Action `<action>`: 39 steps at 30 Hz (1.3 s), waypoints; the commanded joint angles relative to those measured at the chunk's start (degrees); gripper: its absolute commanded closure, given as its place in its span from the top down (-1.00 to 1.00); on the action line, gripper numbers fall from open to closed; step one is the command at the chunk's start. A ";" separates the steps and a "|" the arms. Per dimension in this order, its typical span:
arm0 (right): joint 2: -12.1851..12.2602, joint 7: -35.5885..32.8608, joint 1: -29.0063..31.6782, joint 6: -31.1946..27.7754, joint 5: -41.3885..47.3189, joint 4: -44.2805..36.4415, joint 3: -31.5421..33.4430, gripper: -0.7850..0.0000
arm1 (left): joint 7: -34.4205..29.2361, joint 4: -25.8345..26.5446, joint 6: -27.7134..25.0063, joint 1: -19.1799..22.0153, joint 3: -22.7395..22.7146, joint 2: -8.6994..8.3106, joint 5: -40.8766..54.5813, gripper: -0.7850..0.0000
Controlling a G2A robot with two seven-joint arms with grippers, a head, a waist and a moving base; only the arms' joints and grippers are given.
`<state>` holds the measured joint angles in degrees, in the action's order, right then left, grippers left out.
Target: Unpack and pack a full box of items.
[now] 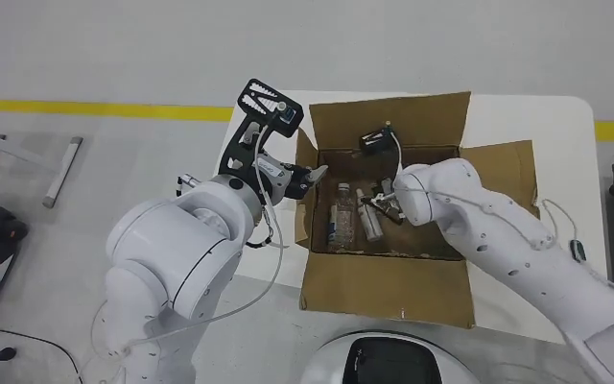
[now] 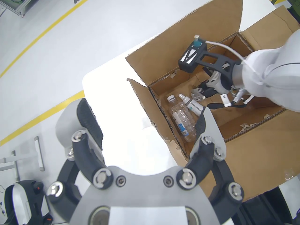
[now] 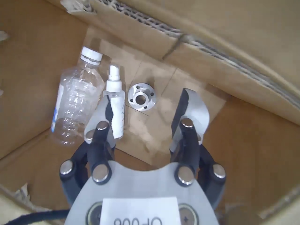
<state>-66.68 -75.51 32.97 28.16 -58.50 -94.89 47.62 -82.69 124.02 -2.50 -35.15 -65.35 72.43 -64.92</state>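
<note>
An open cardboard box [image 1: 384, 283] stands on the white table [image 1: 537, 115]. On its floor lie a clear plastic bottle [image 3: 75, 99] with a white cap, a small white spray bottle [image 3: 114, 90] beside it, and a round metal flange [image 3: 141, 97]. My right gripper [image 3: 146, 97] hangs open inside the box just above the flange, one finger over the spray bottle. My left gripper [image 2: 144, 108] is open and empty above the table, just outside the box's left wall. The top view shows the bottle [image 1: 342, 216] and the right gripper [image 1: 384, 204] in the box.
The box flaps [image 1: 393, 117] stand up at the back and right, with torn cardboard edges [image 3: 131, 12] along the rim. The table's left part [image 2: 112, 108] is bare and ends near the left arm. A yellow line [image 1: 106, 108] runs across the grey floor.
</note>
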 commanded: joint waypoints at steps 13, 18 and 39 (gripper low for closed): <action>5.39 -1.36 21.51 -6.38 2.25 -31.09 31.14 0.57 | 0.00 0.00 0.00 0.00 0.00 0.00 0.00 1.00; 6.29 -0.87 29.02 -7.88 4.74 -37.83 45.13 0.56 | 0.00 0.00 0.00 0.00 0.00 0.00 0.00 1.00; 7.63 -12.49 55.29 -12.46 -0.57 -36.98 76.15 1.00 | 0.00 0.00 0.00 0.00 0.00 0.00 0.00 1.00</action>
<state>-59.21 -88.01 86.99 15.87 -58.66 -132.76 124.41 -82.69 124.02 -2.50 -35.15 -65.35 72.43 -64.92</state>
